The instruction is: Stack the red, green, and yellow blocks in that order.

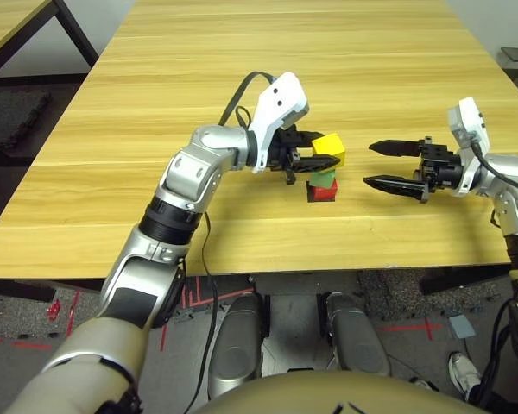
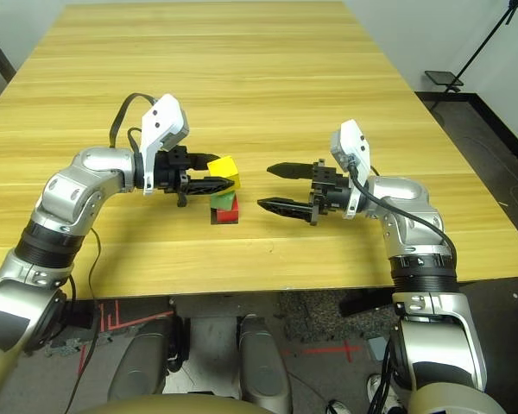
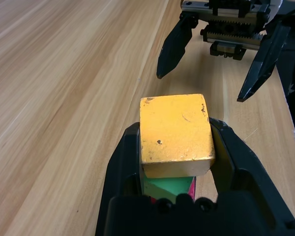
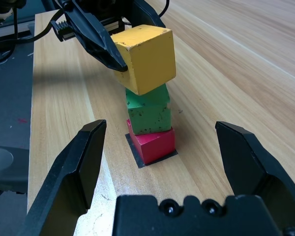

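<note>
The green block is the landmark: it sits on top of the red block, which rests on the black patch below it. Directly above it, the yellow block is tilted, clamped between the fingers of the left gripper. To its right, apart from it, the right gripper has its fingers spread wide, with nothing between them.

Silver-grey forearms with black ribbed wrist-side bands; white angular camera housings, dotted with dark screws, trail black cables. Each claw has two black, tapering fingers (rather like blunt beaks).
</note>
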Action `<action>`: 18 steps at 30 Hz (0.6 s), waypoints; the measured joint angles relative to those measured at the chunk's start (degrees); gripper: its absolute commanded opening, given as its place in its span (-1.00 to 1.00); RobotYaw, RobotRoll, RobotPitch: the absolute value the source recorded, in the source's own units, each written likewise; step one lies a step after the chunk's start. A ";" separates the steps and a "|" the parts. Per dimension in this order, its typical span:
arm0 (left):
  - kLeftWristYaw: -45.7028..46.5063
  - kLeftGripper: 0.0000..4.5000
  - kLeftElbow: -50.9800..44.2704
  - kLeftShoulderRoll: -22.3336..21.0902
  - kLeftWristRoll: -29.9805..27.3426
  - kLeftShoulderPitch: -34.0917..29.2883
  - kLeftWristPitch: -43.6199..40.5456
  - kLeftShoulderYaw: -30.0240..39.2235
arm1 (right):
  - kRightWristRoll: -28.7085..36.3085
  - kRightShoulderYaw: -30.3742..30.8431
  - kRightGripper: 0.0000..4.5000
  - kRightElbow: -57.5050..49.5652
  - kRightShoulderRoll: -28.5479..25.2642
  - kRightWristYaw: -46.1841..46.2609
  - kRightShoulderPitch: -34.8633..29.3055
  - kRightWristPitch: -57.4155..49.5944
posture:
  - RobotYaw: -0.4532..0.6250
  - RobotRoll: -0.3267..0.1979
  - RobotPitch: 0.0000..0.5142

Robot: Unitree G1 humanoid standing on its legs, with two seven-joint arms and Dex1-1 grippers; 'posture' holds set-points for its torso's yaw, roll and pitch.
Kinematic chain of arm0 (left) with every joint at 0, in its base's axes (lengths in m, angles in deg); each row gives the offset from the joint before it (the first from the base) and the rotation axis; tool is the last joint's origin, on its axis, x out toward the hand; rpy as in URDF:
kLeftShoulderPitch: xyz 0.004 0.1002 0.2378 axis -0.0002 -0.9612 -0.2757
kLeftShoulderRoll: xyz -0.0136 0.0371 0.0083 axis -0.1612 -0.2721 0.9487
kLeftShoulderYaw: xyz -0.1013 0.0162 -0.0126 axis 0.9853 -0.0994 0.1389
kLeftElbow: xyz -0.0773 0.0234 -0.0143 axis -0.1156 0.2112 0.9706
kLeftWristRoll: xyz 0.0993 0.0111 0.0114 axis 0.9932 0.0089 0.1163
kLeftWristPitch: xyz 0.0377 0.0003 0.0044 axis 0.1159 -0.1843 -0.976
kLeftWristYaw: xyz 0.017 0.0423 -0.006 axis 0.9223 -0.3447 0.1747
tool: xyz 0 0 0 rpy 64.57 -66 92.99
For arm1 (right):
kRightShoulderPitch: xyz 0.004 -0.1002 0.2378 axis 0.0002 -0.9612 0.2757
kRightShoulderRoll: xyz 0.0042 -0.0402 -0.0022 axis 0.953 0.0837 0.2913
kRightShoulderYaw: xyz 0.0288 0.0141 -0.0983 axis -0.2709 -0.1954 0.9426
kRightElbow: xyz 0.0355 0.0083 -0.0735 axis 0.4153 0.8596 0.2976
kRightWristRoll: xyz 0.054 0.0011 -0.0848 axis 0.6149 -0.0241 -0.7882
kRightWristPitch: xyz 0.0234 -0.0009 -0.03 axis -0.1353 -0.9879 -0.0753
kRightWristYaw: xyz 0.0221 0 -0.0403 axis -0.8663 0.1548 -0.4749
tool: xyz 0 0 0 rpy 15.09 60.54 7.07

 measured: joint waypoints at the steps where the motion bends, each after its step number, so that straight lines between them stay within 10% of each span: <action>1: 0.07 -0.13 0.00 0.00 0.14 -0.18 0.01 -0.14 | 0.00 0.00 1.00 0.02 0.00 0.01 0.03 0.00 | 0.13 -0.14 -0.52; 8: 0.28 -0.13 -0.05 -0.17 1.05 -1.20 0.05 -1.22 | -0.03 0.00 1.00 0.43 0.59 0.30 0.60 0.01 | 0.14 -0.13 -0.52; 15: 1.57 0.90 -0.12 0.90 1.54 -1.20 0.05 -1.03 | -0.07 0.00 1.00 1.09 1.07 0.57 0.97 0.35 | 0.16 -0.14 -0.56; 18: 3.33 1.00 -2.77 1.64 0.28 -1.31 -0.64 0.90 | -0.11 -0.01 1.00 1.73 0.86 0.27 1.16 1.85 | 0.17 -0.16 -0.60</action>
